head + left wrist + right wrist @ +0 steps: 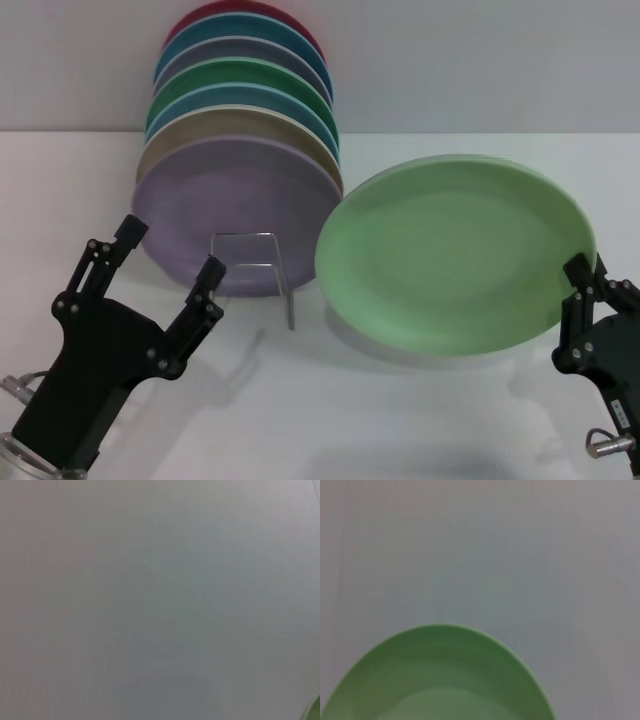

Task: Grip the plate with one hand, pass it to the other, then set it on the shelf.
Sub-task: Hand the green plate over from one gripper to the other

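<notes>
Plate (455, 255) held by the right gripper (590, 285), lifted and tilted at the right of the head frame.

The plate's right edge is clamped by the right gripper at the lower right, its face turned toward the camera; the rim is also seen in the right wrist view (440, 680). The left gripper (165, 265) is spread wide and holding nothing at the lower left, in front of the shelf (255, 265), where a row of plates (240, 150) is stacked upright at the upper left.

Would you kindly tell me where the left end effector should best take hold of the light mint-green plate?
Probably the free rim facing it. The light mint-green plate is held tilted by the right end effector at its opposite edge, so the open left end effector should come from the robot's left.
</notes>
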### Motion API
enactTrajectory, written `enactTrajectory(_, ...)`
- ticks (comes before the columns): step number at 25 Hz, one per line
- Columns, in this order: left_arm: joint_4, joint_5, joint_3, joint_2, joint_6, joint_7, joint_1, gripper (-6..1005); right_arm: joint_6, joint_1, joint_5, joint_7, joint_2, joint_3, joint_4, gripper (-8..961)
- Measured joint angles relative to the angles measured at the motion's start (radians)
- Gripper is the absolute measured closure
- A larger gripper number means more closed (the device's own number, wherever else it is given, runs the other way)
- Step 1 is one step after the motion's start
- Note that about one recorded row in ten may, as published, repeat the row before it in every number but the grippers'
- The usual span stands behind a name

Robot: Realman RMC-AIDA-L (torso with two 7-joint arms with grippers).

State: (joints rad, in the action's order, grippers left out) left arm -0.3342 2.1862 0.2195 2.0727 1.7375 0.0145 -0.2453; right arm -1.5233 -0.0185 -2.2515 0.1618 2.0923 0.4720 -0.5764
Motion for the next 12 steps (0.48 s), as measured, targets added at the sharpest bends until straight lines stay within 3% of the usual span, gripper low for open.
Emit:
enactTrajectory(6,0.006,0.0,-0.017,0.0,-0.013,0.001,-0.006,198,-0.02,-0.018,0.184,0.145,0.0,-0.141,-0.052,930)
enactTrajectory(12,0.001,0.0,-0.025,0.0,-0.047,-0.001,-0.024,199,-0.054,-0.015,0.237,0.207,0.0,-0.199,-0.1,931)
